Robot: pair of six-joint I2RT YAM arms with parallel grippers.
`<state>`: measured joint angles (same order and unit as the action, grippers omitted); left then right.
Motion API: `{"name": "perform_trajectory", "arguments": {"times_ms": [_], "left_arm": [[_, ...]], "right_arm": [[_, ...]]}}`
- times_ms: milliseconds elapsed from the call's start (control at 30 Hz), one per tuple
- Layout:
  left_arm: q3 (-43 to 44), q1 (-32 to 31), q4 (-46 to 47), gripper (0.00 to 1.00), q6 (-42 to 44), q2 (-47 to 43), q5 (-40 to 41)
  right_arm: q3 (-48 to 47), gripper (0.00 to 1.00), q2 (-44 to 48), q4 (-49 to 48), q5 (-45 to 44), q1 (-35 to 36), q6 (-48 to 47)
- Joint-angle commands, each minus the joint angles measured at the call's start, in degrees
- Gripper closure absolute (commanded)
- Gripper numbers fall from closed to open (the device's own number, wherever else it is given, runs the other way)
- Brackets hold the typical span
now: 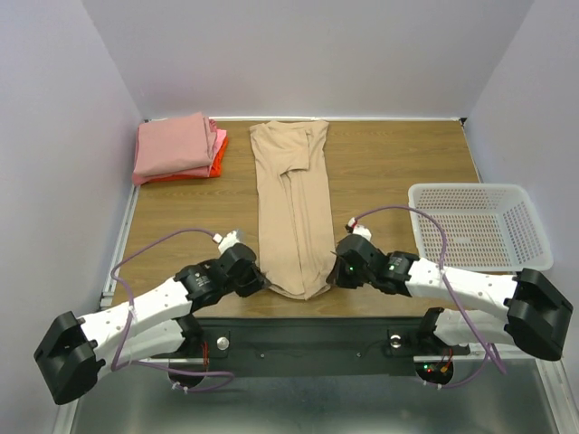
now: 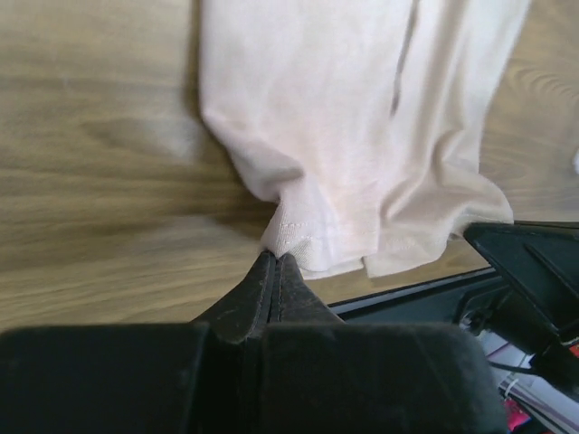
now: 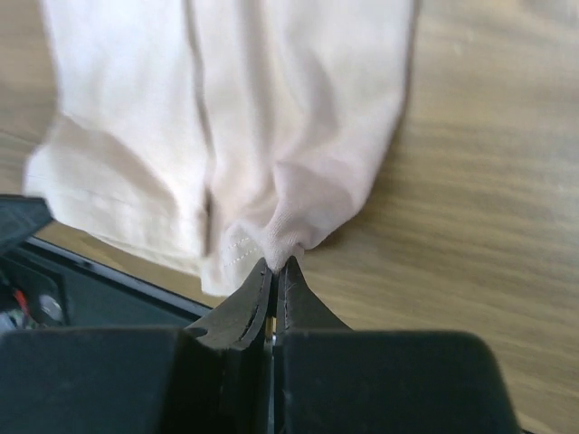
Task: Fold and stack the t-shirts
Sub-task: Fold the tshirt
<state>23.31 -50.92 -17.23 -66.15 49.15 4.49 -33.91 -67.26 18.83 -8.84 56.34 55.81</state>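
A tan t-shirt (image 1: 291, 203) lies as a long narrow strip down the middle of the desk (image 1: 398, 163), its sides folded inward, reaching from near the desk's far edge to its near edge. At that near edge the left end effector (image 2: 276, 260) is pressed together on the shirt's near left corner, pinching a small tuck of hem. The right end effector (image 3: 279, 264) pinches the near right corner the same way, with cloth bunched at its tips. In the desk's far left corner sit the folded t-shirts (image 1: 176, 147), salmon-pink over orange-red, stacked flat. A white mesh basket (image 1: 470, 187) rests at the desk's right side, well apart from the tan t-shirt
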Motion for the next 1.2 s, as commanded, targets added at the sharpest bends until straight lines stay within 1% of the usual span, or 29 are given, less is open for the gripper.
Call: {"name": "perform_trajectory", "arguments": {"times_ms": [0,100,167,267,300,400,433,500,533,633,700,733,833,967,1167], "left_arm": [[5.2,0.0,2.1,1.0,2.7,1.9,7.0],[8.8,0.8,1.9,1.0,3.4,3.9,11.0],[11.2,2.0,3.7,1.0,5.4,6.0,11.9],[15.3,5.6,5.4,1.0,10.3,10.0,11.9],[16.4,8.1,5.5,1.0,11.4,11.1,11.6],[20.4,12.1,7.6,1.0,16.5,16.1,8.3],[21.3,14.5,8.4,1.0,17.3,18.5,7.7],[24.1,16.1,9.4,1.0,19.6,20.7,6.6],[24.9,17.9,10.6,1.0,20.4,22.9,6.1],[28.6,19.8,12.1,1.0,23.1,26.3,4.6],[31.7,21.6,12.1,1.0,24.8,31.2,3.6],[32.7,22.0,12.2,1.0,25.3,31.2,3.2],[36.2,24.0,13.1,1.0,27.7,36.7,1.8],[40.7,26.0,13.5,1.0,29.5,41.2,0.8],[44.4,29.1,15.2,1.0,30.7,46.4,-1.2]], "right_arm": [[-5.5,1.0,-1.5,-2.2,-7.4,-2.1,-2.9],[-8.2,1.0,-3.5,-2.4,-6.7,-5.3,-3.9],[-11.9,1.0,-6.1,-2.5,-6.5,-7.6,-6.0],[-16.8,1.0,-9.6,-3.1,-6.7,-10.2,-8.7],[-17.8,1.0,-10.4,-3.2,-6.9,-10.9,-9.8],[-21.9,1.0,-14.0,-4.2,-6.3,-13.8,-11.8],[-23.0,1.0,-15.0,-4.5,-6.0,-15.1,-12.3],[-26.3,1.0,-18.1,-5.4,-5.0,-16.5,-13.2],[-27.4,1.0,-19.1,-5.6,-4.4,-17.9,-13.8],[-31.8,1.0,-23.5,-6.3,-2.9,-20.3,-15.5],[-35.4,1.0,-27.3,-6.5,-0.6,-22.0,-16.9],[-36.7,1.0,-28.8,-6.6,0.1,-22.7,-17.3],[-41.0,1.0,-33.5,-6.7,2.2,-24.9,-18.5],[-45.5,1.0,-38.5,-6.7,5.1,-27.9,-19.7],[-51.0,1.0,-44.3,-6.6,7.9,-30.5,-21.5]]}}
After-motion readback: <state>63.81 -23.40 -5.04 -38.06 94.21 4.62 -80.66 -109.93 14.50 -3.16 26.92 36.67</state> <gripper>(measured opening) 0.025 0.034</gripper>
